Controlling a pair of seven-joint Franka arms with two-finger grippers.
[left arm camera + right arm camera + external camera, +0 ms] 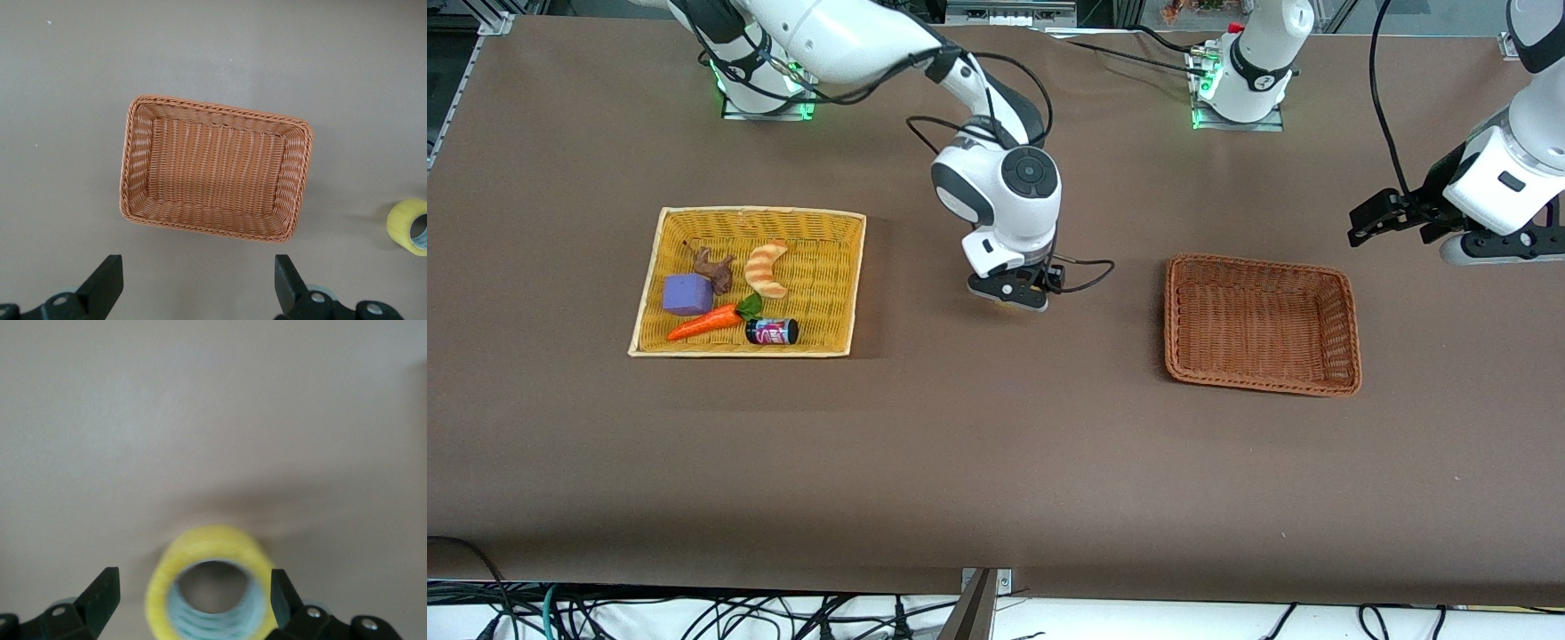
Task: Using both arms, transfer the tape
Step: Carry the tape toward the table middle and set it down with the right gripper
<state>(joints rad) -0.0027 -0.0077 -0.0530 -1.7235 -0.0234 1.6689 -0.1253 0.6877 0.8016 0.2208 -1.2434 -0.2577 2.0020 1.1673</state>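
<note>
The tape (212, 587) lies flat on the desk (996, 462), between the yellow tray (649, 302) and the brown basket (215, 167), right under the right gripper (193, 600). Its fingers (100, 593) stand wide on either side of the roll, gripping nothing. The roll looks light and stiff, with a smooth rim that may slip; pinching through the core seems safest. The left gripper (199, 283) waits over the desk beside the basket, fingers spread and empty.
</note>
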